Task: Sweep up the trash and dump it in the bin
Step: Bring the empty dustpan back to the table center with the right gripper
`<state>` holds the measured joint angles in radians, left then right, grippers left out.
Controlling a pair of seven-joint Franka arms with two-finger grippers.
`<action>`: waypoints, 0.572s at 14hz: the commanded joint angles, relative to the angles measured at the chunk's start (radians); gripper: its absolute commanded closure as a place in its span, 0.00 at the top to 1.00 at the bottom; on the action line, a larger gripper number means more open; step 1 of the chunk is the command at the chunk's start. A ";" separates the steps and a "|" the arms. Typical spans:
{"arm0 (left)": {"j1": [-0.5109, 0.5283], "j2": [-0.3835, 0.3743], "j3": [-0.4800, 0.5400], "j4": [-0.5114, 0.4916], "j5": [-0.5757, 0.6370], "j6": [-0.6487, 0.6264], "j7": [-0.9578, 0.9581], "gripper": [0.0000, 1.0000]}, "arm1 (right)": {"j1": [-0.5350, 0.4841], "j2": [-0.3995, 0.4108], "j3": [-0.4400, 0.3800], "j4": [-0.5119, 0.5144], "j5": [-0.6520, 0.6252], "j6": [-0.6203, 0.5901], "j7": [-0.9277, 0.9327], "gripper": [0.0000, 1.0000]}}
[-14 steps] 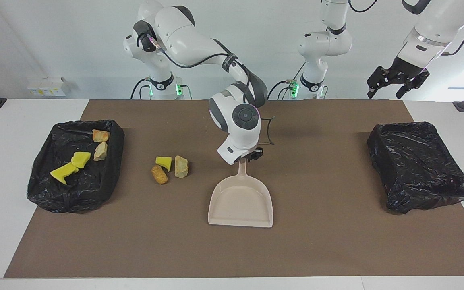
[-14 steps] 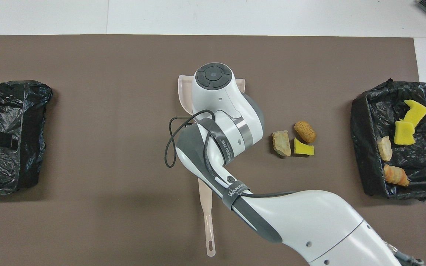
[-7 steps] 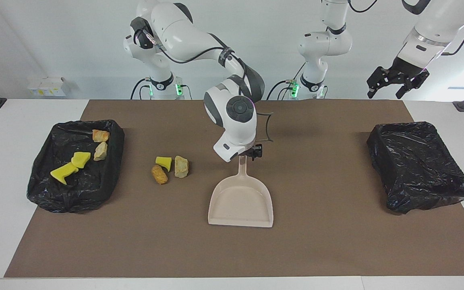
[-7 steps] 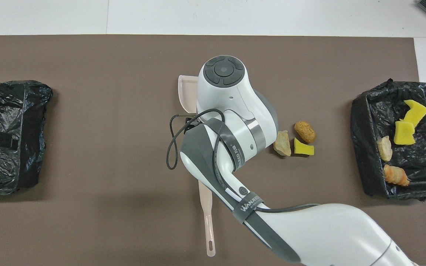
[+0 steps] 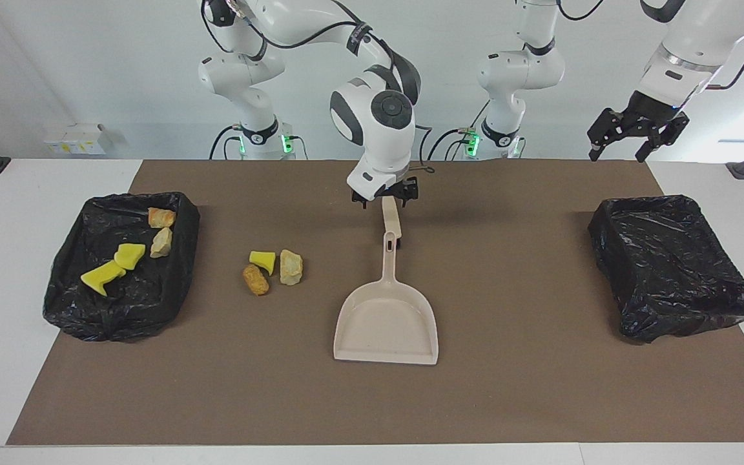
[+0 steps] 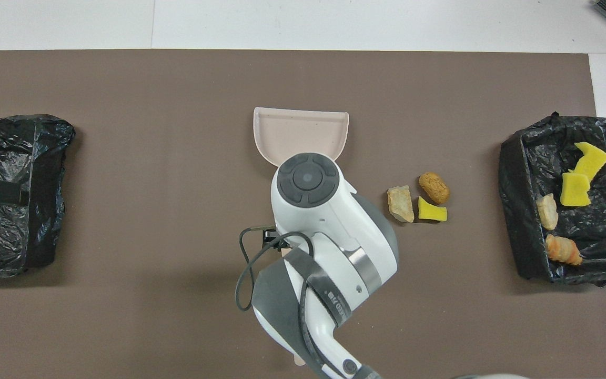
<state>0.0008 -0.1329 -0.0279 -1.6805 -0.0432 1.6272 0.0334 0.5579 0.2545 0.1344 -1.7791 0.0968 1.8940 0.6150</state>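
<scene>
Trash and tool layout, with the beige dustpan as landmark. Three loose scraps (one yellow sponge piece, two tan to orange-brown lumps) lie in a tight cluster on the brown surface beside the pan, toward the right arm's end; four more already sit in the black-lined bin past them at that end. I judge the sponge light and springy, likely to skid or bounce when pushed, and the lumps crumbly, so I would push them low and slowly into the pan's open lip and not pinch them. The pan itself looks stiff, light and smooth; I would take hold on the straight handle, toward its hanging-hole end, which points at the robots. The right gripper hangs over that handle end, fingers spread wide, holding nothing; whether it grazes the handle I cannot tell. The left gripper waits raised over the second bin, near the left arm's end, fingers open and empty.
</scene>
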 commanded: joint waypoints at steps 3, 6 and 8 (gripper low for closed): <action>-0.093 0.113 0.000 0.039 0.019 0.103 -0.004 1.00 | 0.071 -0.202 -0.004 -0.367 0.077 0.232 0.031 1.00; -0.194 0.232 0.002 0.137 0.019 0.118 -0.088 1.00 | 0.144 -0.204 -0.004 -0.430 0.078 0.272 0.124 1.00; -0.247 0.269 0.000 0.148 0.019 0.176 -0.136 1.00 | 0.174 -0.205 -0.004 -0.445 0.078 0.281 0.166 1.00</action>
<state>-0.1931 0.0752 -0.0389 -1.5981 -0.0432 1.7784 -0.0573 0.7117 0.0782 0.1344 -2.1767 0.1512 2.1412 0.7455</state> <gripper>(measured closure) 0.000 0.000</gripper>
